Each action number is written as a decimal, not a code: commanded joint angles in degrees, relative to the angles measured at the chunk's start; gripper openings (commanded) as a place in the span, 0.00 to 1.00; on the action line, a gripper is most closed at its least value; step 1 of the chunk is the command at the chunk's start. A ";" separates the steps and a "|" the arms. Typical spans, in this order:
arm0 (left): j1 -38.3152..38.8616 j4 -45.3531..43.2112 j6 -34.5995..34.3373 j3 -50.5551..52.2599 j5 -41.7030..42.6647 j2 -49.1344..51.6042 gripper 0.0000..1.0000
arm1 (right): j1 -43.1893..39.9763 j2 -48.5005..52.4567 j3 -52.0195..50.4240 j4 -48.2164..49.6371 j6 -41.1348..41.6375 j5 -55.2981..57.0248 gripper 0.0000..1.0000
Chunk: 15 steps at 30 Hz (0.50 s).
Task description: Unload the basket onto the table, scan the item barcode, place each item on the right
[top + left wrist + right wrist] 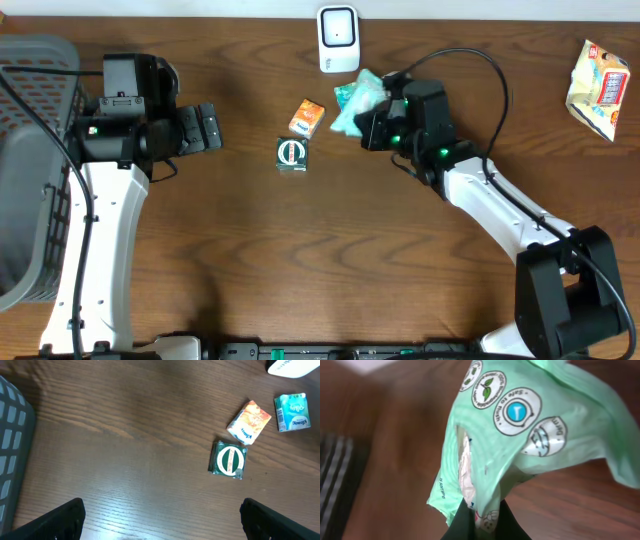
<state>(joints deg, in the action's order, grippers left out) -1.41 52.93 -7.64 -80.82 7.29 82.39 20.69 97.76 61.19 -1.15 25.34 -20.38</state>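
Currently green packet (355, 100) is clamped by right gripper (366, 125) near scanner (337, 38), likely for scanning. Left gripper (212, 128) is spread wide, empty.

Dark wood-grain table (300, 260); grey basket (30, 150) at left; perhaps pale wall (200, 6) beyond

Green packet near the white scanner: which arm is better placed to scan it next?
Right. The right fingers are shut on the green packet beside the white scanner; the left fingers hang open, farther away.
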 commanded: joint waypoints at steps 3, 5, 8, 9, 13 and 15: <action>-0.17 0.20 0.13 -0.09 -0.50 -0.04 0.98 | 0.24 -0.48 0.87 -0.35 -9.35 -8.31 0.01; -0.17 0.20 0.13 -0.09 -0.50 -0.04 0.98 | -0.63 -0.35 2.73 -1.03 -9.35 -8.35 0.01; -0.17 0.20 0.13 -0.09 -0.50 -0.04 0.98 | -1.90 1.20 9.44 -5.44 -11.08 -8.52 0.01; -0.17 0.20 0.13 -0.09 -0.50 -0.04 0.98 | -2.03 2.32 12.26 -7.41 -12.41 -8.72 0.01; -0.17 0.20 0.13 -0.09 -0.50 -0.04 0.98 | -2.12 10.91 28.61 -20.63 -18.38 -9.81 0.01; -0.17 0.20 0.13 -0.09 -0.50 -0.02 0.98 | -2.25 17.46 39.04 -28.24 -20.87 -10.45 0.01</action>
<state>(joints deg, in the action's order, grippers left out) -1.41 52.95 -7.64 -80.82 7.29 82.39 18.55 106.67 87.20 -21.61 11.07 -28.62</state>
